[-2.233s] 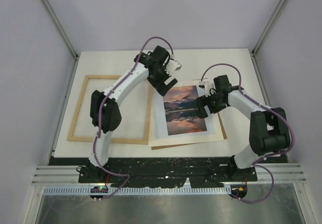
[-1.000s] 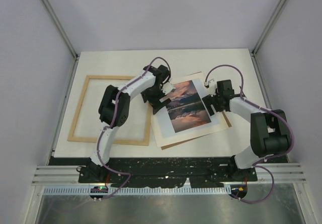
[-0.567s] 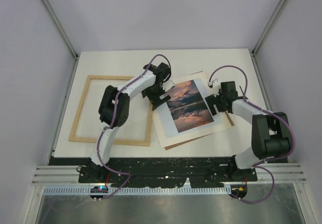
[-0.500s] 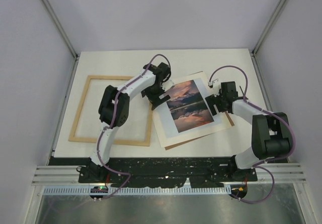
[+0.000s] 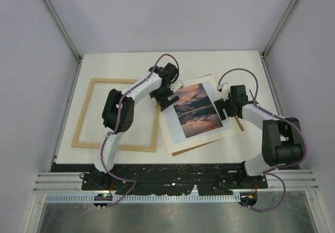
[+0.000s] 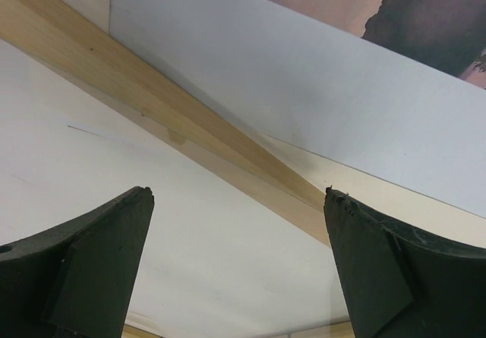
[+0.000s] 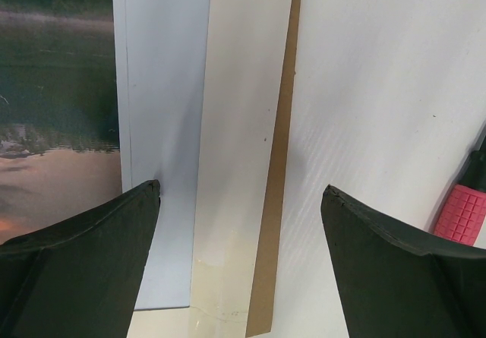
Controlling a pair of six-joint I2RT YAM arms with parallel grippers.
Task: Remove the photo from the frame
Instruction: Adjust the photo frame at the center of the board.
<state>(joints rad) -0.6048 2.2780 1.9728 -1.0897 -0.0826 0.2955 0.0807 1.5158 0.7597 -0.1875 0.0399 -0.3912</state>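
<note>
Right wrist: right gripper splayed over photo, mat, brown board; pink grip, perhaps a tool, alongside.

A white-margined sunset photo, a cream mat and a brown board lie stacked in mid-table. The stack's left corner lies under the right rail of the thin light-wood frame, leaving no gap there. The left gripper, fingers wide apart, straddles that rail. The right gripper, equally spread, straddles the stack's right edges, with a pink ribbed handle close on its right. Bare white table shows beyond both arms and inside the frame.
</note>
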